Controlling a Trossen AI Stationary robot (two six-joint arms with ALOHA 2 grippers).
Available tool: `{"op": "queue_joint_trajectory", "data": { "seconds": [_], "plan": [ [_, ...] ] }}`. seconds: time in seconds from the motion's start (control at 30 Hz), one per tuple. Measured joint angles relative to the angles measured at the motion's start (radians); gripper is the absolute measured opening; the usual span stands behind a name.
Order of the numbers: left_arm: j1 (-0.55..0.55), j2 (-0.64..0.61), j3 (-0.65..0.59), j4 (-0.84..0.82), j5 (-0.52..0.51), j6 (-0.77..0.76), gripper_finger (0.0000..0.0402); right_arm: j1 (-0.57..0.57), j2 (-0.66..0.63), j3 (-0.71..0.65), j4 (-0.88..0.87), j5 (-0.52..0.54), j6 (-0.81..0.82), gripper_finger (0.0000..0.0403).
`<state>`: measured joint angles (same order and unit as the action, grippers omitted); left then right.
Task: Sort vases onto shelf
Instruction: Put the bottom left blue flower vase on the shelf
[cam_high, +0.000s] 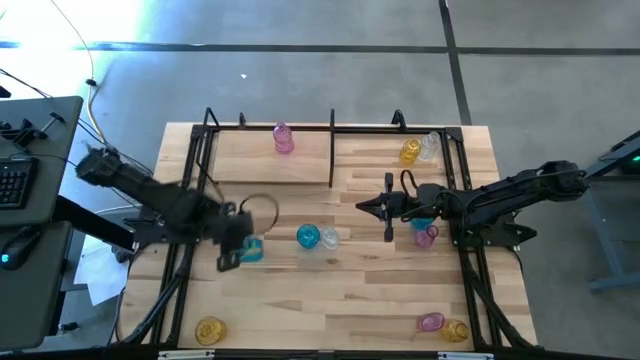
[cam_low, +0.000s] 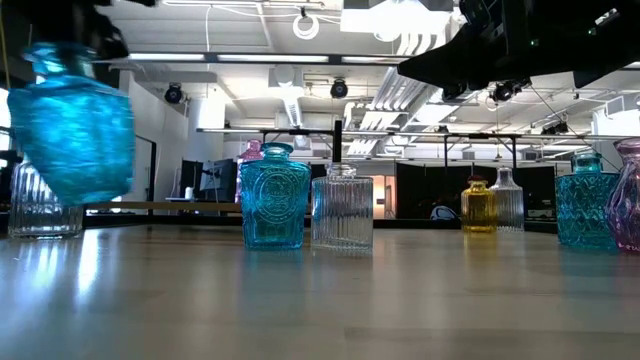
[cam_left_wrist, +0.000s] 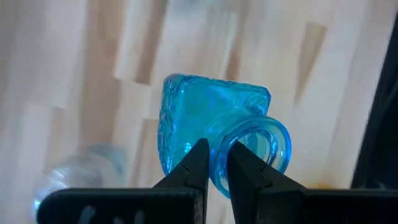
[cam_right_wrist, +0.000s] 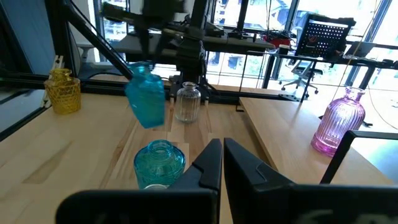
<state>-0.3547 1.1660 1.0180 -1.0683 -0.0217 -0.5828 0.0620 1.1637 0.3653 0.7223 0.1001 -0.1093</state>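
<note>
My left gripper (cam_high: 240, 248) is shut on a teal-blue vase (cam_high: 252, 250), which is lifted and tilted in the low view (cam_low: 70, 120) and the right wrist view (cam_right_wrist: 146, 93). My right gripper (cam_high: 362, 206) hangs shut and empty above mid-table. Below it a teal vase (cam_high: 308, 236) and a clear vase (cam_high: 329, 238) stand on their bases. The shelf (cam_high: 332, 150), a raised wooden board, is at the far left. On it stands a pink vase (cam_high: 283, 138); a yellow vase (cam_high: 410, 151) and a clear vase (cam_high: 430, 145) stand on the table at the far right. My left gripper holds the teal-blue vase by the rim of its mouth (cam_left_wrist: 219, 163). One finger (cam_left_wrist: 239, 163) is inside the mouth and one finger (cam_left_wrist: 198, 163) outside. The vase is lifted clear of the table and tilted, body away from the fingers.
A teal vase (cam_high: 420, 224) and a pink vase (cam_high: 427, 236) stand under the right arm. A yellow vase (cam_high: 210, 329) stands near the front left; a pink vase (cam_high: 431, 322) and a yellow vase (cam_high: 455, 331) near the front right. A clear vase (cam_low: 45, 200) stands behind the lifted one.
</note>
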Motion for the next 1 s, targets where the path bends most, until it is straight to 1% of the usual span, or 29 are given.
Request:
{"op": "queue_joint_trajectory", "data": {
  "seconds": [0.13, 0.27, 0.43, 0.5, 0.67, 0.87, 1.0],
  "plan": [
    [0.188, 0.000, 0.000, 0.086, 0.076, 0.166, 0.0021, 0.000, 0.000, 0.000, 0.000, 0.000, -0.001, 0.0000],
    [0.344, 0.006, 0.000, 0.139, 0.075, 0.258, 0.0021, 0.000, 0.000, 0.000, 0.000, 0.000, 0.000, 0.0000],
    [0.488, 0.042, 0.000, 0.176, 0.070, 0.275, 0.0021, 0.000, 0.000, 0.000, 0.000, 0.000, 0.000, 0.0000],
    [0.535, 0.069, 0.000, 0.194, 0.092, 0.274, 0.0021, 0.000, 0.000, 0.000, 0.000, 0.000, 0.001, 0.0000],
    [0.612, 0.137, 0.000, 0.210, 0.166, 0.308, 0.0021, 0.000, 0.000, 0.000, 0.000, 0.000, 0.024, 0.0000],
    [0.659, 0.196, 0.000, 0.213, 0.170, 0.361, 0.0023, 0.000, 0.000, 0.000, 0.000, 0.000, 0.034, 0.0000],
    [0.690, 0.216, 0.001, 0.218, 0.209, 0.376, 0.0022, 0.000, 0.000, 0.000, 0.000, 0.000, 0.034, 0.0000]
  ]
}}
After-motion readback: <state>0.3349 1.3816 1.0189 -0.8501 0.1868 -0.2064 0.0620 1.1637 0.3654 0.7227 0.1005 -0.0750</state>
